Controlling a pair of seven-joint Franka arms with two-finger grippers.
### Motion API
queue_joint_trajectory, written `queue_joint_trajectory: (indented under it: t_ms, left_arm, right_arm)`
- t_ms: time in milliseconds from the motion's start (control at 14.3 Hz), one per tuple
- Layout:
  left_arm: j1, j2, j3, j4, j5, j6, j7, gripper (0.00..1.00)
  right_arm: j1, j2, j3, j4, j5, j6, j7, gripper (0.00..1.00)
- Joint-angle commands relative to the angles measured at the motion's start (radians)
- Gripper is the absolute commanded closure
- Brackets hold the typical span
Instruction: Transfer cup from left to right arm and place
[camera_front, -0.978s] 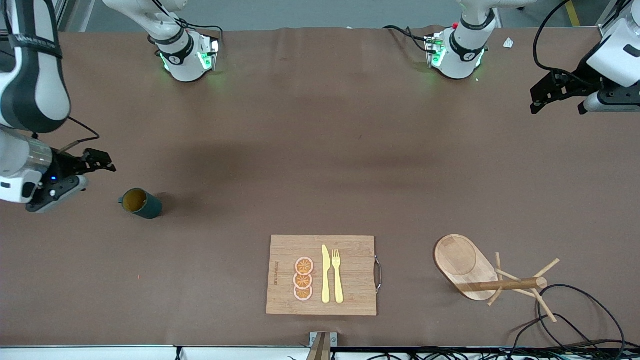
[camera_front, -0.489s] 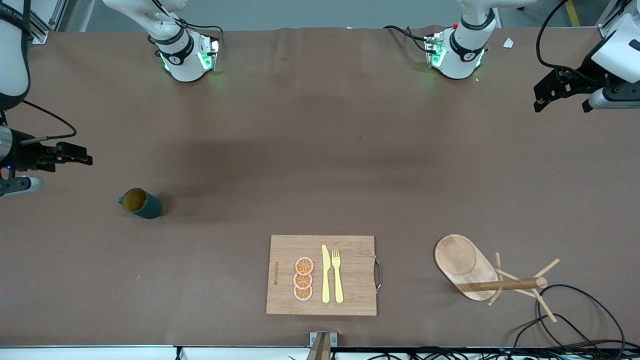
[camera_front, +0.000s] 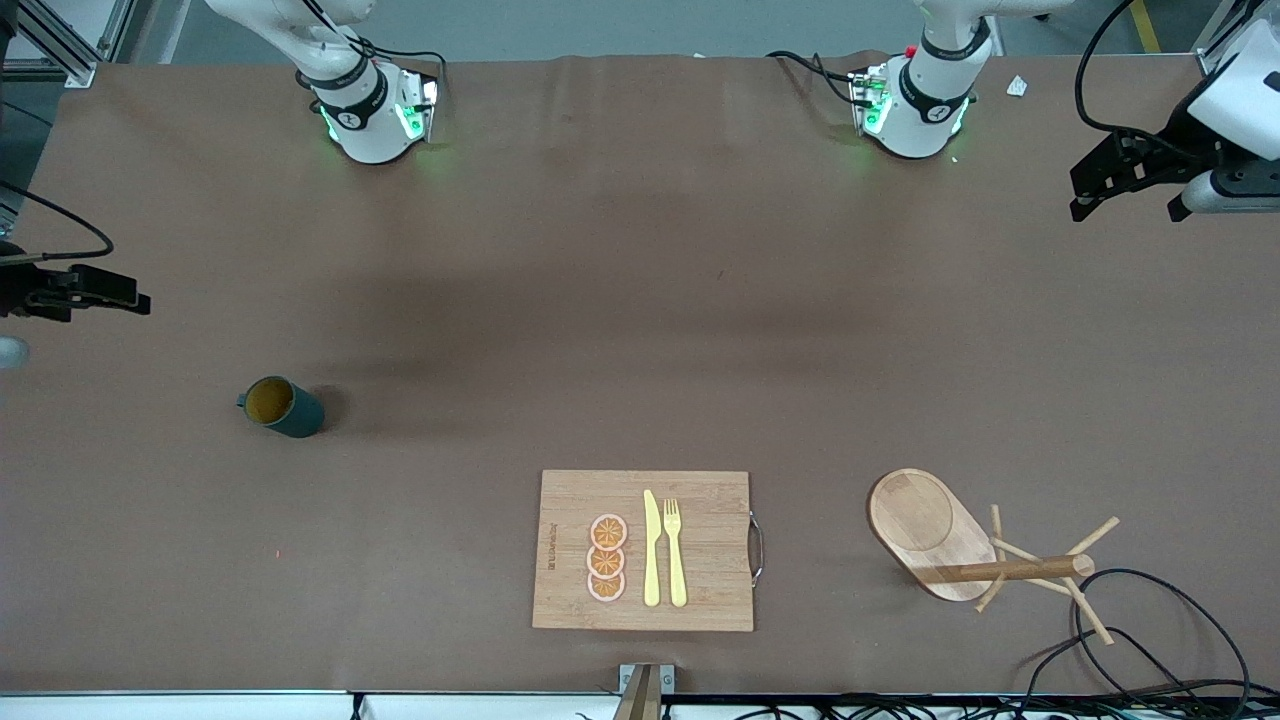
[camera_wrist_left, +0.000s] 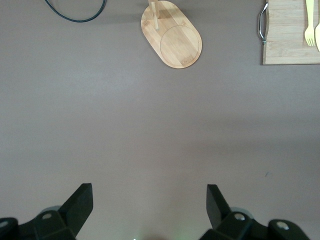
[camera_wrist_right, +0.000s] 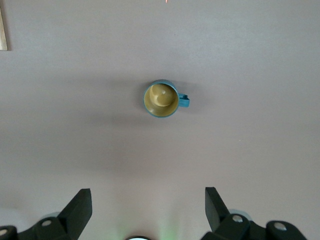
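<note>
Upright, cup (camera_wrist_right: 161, 98) on table, well apart from open right gripper (camera_wrist_right: 145, 212).

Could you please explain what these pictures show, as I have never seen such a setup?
Two robot arms stand at a brown table. One picture looks down from across it; the other two come from cameras on the arms' wrists. The left claw and right claw both hang open at the table's ends, holding nothing. A teal cup stands upright toward the right arm's end. Nearer the camera lie a cutting board with orange slices, a knife and a fork, and a wooden mug stand.
</note>
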Motion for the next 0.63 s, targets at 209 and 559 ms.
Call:
queue_joint_trajectory:
  t_ms: [209,559]
  left_arm:
    - [-0.004,0.021,-0.002,0.037,0.021,-0.023,0.014,0.0]
    - [0.001,0.026,-0.004,0.042,0.021,-0.025,0.017,0.0]
  right_arm:
    - [-0.018,-0.002,0.01,0.02,0.002,-0.034,0.033,0.0]
    - [-0.004,-0.066,0.021,0.008,-0.01,-0.102,0.137,0.0]
